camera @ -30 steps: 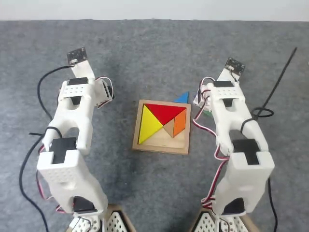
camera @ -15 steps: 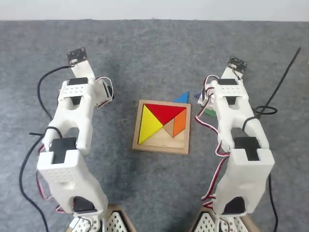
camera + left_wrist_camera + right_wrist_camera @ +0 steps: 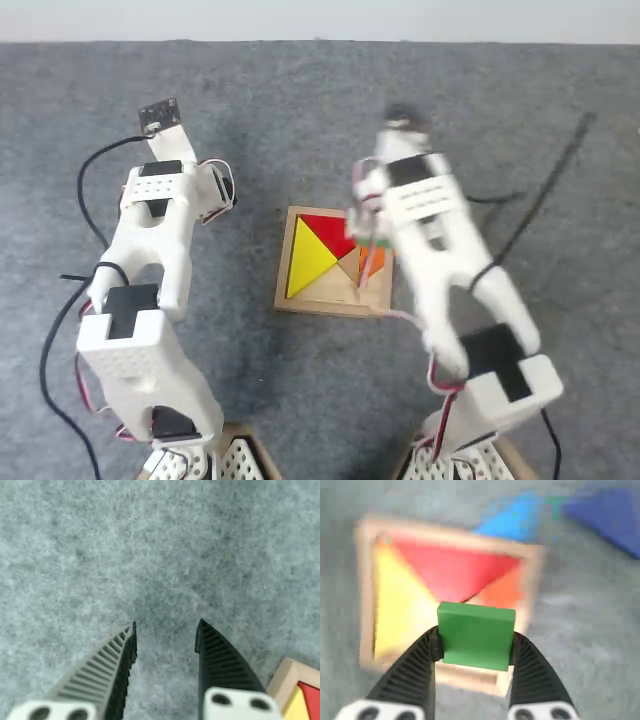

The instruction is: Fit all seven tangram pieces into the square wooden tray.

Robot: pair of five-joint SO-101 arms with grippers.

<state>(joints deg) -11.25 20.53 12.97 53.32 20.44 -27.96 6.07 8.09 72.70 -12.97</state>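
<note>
Green square piece [image 3: 476,630] is clamped in the right gripper [image 3: 476,639], held over the wooden tray [image 3: 365,605]. Tray holds red triangle [image 3: 450,570], yellow triangle [image 3: 400,595], orange parallelogram [image 3: 502,592]. Left gripper [image 3: 167,630] stands parted and empty over grey carpet [image 3: 150,540].

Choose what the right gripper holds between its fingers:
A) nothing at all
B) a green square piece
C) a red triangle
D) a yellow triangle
B: in the right wrist view the green square piece sits clamped between the fingers of the right gripper, above the wooden tray.
</note>
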